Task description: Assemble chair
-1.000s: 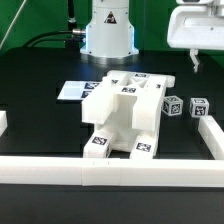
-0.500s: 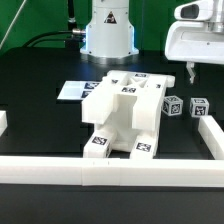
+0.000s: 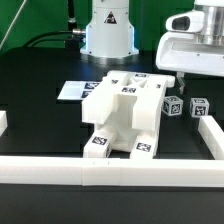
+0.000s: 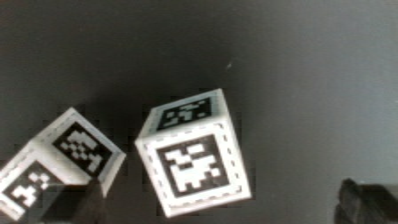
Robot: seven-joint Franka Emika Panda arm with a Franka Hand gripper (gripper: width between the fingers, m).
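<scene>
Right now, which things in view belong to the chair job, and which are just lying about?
Job: part-built chair; tagged block beside it; second tagged block, further to the exterior view's right.
Lying about: marker board; white border rails.

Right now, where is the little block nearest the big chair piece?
The little block sits at the exterior view's right, between the big chair piece and another block.

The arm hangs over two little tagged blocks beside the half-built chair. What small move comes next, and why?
Probably lower straight down onto the block centred in the wrist view: the gripper hangs open and empty above it, touching nothing.
</scene>
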